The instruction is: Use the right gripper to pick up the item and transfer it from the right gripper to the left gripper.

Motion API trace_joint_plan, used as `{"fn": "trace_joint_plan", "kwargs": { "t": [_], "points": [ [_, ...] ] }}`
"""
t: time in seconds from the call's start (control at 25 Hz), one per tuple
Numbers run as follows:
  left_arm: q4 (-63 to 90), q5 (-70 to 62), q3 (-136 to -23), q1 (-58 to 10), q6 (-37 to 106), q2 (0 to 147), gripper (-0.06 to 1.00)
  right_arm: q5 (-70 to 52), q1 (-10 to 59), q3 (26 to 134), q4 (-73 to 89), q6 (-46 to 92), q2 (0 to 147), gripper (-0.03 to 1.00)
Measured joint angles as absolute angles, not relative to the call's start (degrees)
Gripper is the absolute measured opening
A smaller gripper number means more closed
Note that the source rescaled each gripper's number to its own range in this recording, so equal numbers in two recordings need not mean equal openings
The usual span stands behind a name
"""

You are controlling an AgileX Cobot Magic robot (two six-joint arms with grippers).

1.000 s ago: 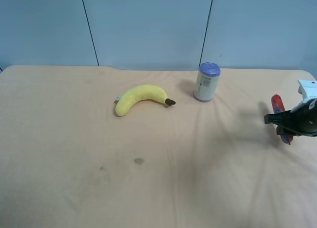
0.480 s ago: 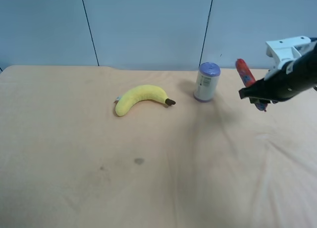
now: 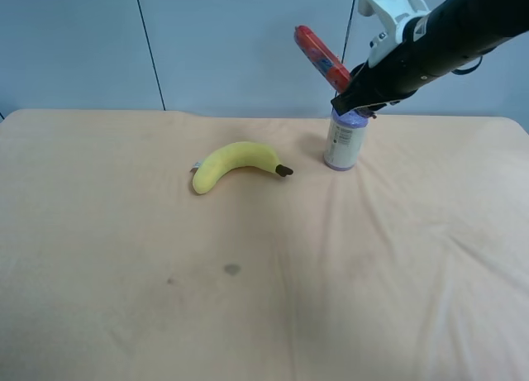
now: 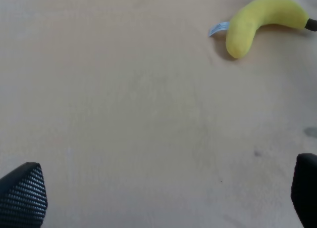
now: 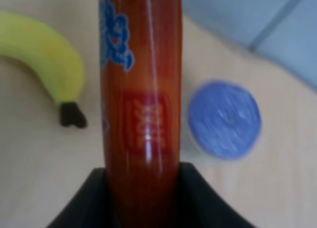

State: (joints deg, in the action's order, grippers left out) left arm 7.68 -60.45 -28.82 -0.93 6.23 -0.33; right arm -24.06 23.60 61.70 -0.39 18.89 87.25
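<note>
While item [image 3: 321, 57] hangs aloft, creased beige cloth [image 3: 124, 232]; blue panelled wall [image 3: 248, 50].

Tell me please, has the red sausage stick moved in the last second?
Yes. The right gripper has carried the item up and leftward in the exterior high view; it is now above the can.

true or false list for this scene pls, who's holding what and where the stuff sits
1. The right gripper holds the item up in the air. True.
2. The left gripper is shut on the banana. False: it is open with only table between its fingers, and the banana lies apart from it.
3. The can stands upright on the table. True.
4. The banana touches the can. False: bare table separates them.
</note>
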Motion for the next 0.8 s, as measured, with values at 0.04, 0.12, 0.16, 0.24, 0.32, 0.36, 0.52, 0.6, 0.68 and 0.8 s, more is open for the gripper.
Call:
{"fn": "trace_joint_plan", "kwargs": {
  "t": [0.04,0.12,0.16,0.24,0.32,0.36,0.52,0.6,0.68,0.8],
  "points": [
    [7.68,-60.45,-28.82,-0.93,6.23,-0.33,1.00,-24.12,24.51,62.03,0.00,21.15,87.25,0.01],
    [7.68,-60.45,-28.82,-0.93,6.23,-0.33,1.00,-24.17,26.11,62.55,1.02,25.82,87.25,0.01],
    [7.68,-60.45,-28.82,-0.93,6.23,-0.33,1.00,-24.08,26.95,62.55,1.33,27.80,87.25,0.01],
    [7.68,-60.45,-28.82,-0.93,6.23,-0.33,1.00,-23.75,28.48,62.55,2.69,32.21,87.25,0.01],
    [7.68,-60.45,-28.82,-0.93,6.23,-0.33,1.00,-22.52,29.66,62.55,4.12,35.42,87.25,0.01],
    [7.68,-60.45,-28.82,-0.93,6.23,-0.33,1.00,-21.69,30.17,62.55,4.80,36.74,87.25,0.01],
    [7.68,-60.45,-28.82,-0.93,6.23,-0.33,1.00,-19.03,30.80,62.55,6.57,39.18,87.25,0.01],
    [7.68,-60.45,-28.82,-0.93,6.23,-0.33,1.00,-18.34,30.80,62.55,6.81,39.37,87.25,0.01],
    [7.68,-60.45,-28.82,-0.93,6.23,-0.33,1.00,-18.10,30.80,62.55,6.88,39.37,87.25,0.01],
    [7.68,-60.45,-28.82,-0.93,6.23,-0.33,1.00,-18.10,30.80,62.55,6.95,39.37,87.25,0.01]
  ]
}}
